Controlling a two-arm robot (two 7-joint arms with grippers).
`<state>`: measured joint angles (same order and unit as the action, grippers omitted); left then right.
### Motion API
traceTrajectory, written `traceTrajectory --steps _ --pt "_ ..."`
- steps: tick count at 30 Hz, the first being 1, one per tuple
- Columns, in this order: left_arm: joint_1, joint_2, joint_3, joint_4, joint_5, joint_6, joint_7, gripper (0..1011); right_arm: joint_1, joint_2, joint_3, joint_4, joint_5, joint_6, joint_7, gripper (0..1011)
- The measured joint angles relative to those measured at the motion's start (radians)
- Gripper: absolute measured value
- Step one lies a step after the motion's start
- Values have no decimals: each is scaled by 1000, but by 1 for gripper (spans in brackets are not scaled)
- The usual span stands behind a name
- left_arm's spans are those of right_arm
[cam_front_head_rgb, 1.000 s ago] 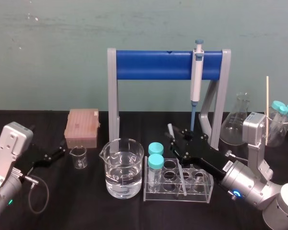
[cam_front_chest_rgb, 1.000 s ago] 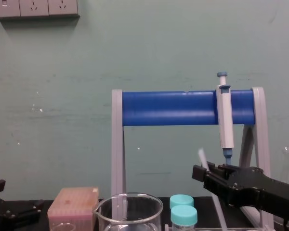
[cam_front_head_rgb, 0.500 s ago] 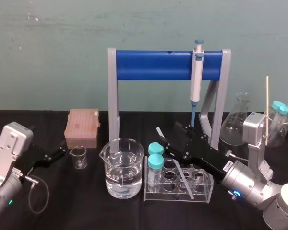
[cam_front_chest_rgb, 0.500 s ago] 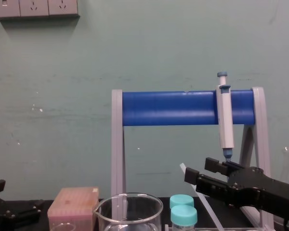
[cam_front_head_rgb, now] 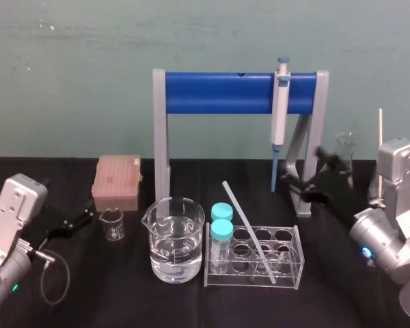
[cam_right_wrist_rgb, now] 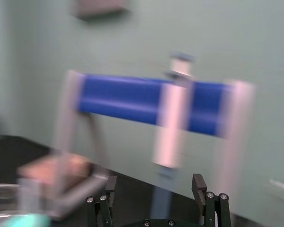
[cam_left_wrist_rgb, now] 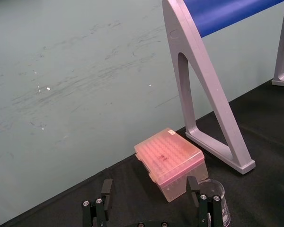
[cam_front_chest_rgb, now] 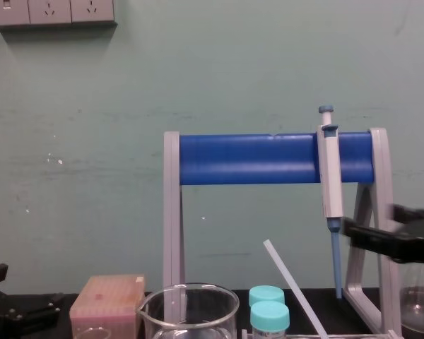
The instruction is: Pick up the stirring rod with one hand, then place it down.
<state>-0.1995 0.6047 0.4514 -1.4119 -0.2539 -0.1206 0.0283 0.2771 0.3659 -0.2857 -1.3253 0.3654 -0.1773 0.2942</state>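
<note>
- Long, thin, whitish translucent stirring rod (cam_front_head_rgb: 249, 234): stands slanted in the clear plastic tube rack (cam_front_head_rgb: 292, 268), its lower end at the rack's front and its upper end tipped toward 11 o'clock.
- Right black blocky gripper (cam_right_wrist_rgb: 154, 189): at 2 o'clock of the rack, well apart from the rod; fingers spread, empty.
- Left black gripper (cam_left_wrist_rgb: 149, 189): parked at the table's 9 o'clock, near the pink tip box (cam_left_wrist_rgb: 170, 161); fingers spread, empty.
</note>
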Motion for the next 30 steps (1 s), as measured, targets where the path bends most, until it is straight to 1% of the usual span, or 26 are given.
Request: traceTrajectory --steps 2,3,5,6,10,13,17,30 --pt "0 0 0 0 0 0 0 1000 -9 -3 16 -4 -31 32 -71 1003" --pt "0 0 0 0 0 0 0 1000 -18 -8 33 -5 -54 66 -132 1003" --pt "0 0 0 0 0 0 0 1000 -25 -12 46 -4 -68 93 -176 1003" --pt "0 0 0 0 0 0 0 1000 -31 -17 60 0 -79 117 -212 1003" --pt "0 0 0 0 0 0 0 1000 -40 -28 82 13 -97 164 -267 1003" --pt "0 0 0 0 0 0 0 1000 -42 -36 91 23 -106 190 -282 1003" --pt "0 0 0 0 0 0 0 1000 -43 -44 95 29 -113 211 -283 1003" --pt "0 0 0 0 0 0 0 1000 -43 -42 95 28 -111 207 -283 1003"
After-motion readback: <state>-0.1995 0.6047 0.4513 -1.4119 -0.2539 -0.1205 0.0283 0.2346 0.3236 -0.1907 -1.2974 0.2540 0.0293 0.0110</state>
